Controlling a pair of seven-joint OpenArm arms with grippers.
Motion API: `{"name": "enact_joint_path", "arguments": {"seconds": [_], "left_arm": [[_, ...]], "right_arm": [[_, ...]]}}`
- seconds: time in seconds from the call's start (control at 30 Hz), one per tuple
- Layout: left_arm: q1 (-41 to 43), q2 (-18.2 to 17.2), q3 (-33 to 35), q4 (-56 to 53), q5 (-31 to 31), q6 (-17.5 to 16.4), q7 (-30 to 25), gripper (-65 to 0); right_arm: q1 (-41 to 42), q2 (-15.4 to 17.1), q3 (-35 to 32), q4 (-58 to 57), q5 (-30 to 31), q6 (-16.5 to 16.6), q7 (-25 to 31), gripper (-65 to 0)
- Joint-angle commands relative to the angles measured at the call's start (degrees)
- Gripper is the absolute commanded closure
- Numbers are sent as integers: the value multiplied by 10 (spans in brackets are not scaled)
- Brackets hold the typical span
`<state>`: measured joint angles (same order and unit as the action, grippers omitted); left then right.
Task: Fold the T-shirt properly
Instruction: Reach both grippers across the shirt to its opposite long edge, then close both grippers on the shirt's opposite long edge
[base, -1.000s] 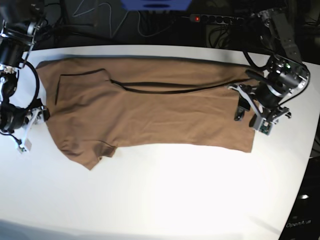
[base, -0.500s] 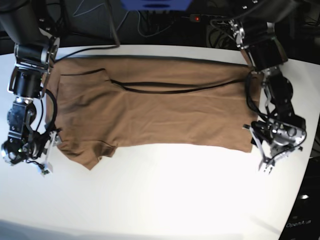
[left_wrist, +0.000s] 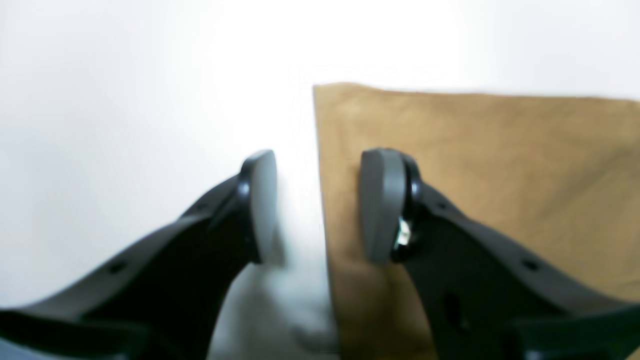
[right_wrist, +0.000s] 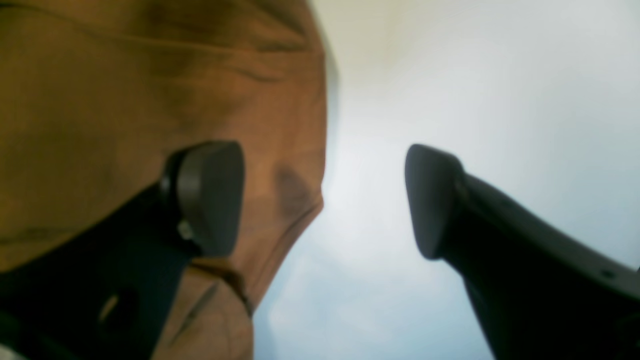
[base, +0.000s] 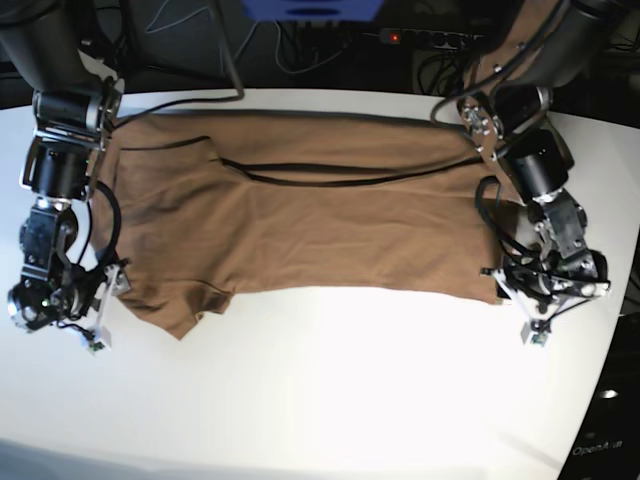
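A: Start at the left of the base view. What is that arm doing?

B: That is the right gripper, down at about eight o'clock on the desk, at the sleeve end of the T-shirt. In the right wrist view its jaws stand wide open, one finger over the cloth, the other over bare desk, with the sleeve's edge between them. It holds nothing.

A: Why there?

B: I judge it is set astride the edge so that closing would pinch the near corner for a fold.

A: And the shirt itself?

B: It lies flat across the far half of the desk, its long axis running from nine to three o'clock, sleeves and collar end toward nine, hem toward three. One fold line already runs along its length near the far edge.

A: The other arm?

B: The left gripper sits at about four o'clock, at the near hem corner. In the left wrist view its jaws are partly open, astride the hem edge, one finger over cloth, one over desk. Nothing is gripped; probably the matching corner.
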<state>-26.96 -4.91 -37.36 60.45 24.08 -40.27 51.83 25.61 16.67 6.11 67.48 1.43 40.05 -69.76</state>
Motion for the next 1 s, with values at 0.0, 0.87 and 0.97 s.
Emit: {"name": "enact_joint_path", "arguments": {"seconds": [0.0,0.87,0.97], "left_arm": [[-17,-7,2,6,-6,3,-15,-269],[-45,-4,-2,-108,-10,3,-122,-270],[-45,-6,-2,-121,-10,3,-122,-263]], "right_arm": [[15,10,1,10,-2,-1,3,-492],[14,10,-15,10,-2,-1,3,-492],[17,10,-15,10,-2,-1,3,-492]]}}
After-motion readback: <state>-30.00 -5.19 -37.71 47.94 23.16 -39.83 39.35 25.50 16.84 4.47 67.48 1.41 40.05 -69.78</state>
